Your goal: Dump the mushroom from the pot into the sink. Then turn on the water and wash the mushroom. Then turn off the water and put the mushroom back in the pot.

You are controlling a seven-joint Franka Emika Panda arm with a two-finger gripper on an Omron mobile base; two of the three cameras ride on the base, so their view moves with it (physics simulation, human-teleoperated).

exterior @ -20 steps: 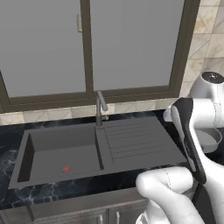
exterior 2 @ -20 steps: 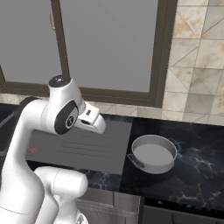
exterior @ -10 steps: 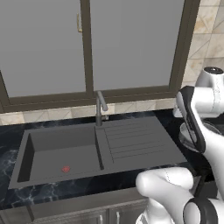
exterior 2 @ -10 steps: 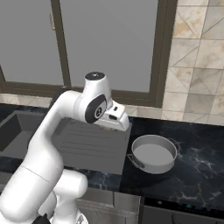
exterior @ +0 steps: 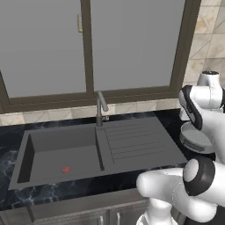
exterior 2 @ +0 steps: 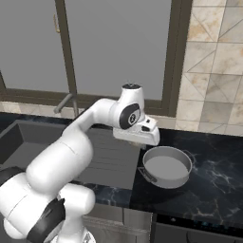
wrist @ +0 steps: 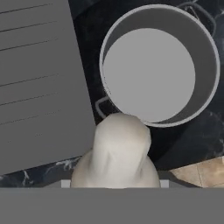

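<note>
In the hand view, a pale beige mushroom (wrist: 117, 153) with a rounded cap sits at the bottom edge where the fingers would rise, hiding them, so I cannot tell how far apart they stand. Above it lies the shallow round grey metal pot (wrist: 205, 65), on the dark marbled table (exterior 2: 209, 190). The left base view adds the dark grey sunken sink (exterior: 26, 154), well left.

pot (wrist: 204, 83) grey | mushroom (wrist: 117, 153) pale beige | sink (exterior: 57, 154) dk grey, red drain mark | counter (exterior 2: 209, 190) blk marble
</note>
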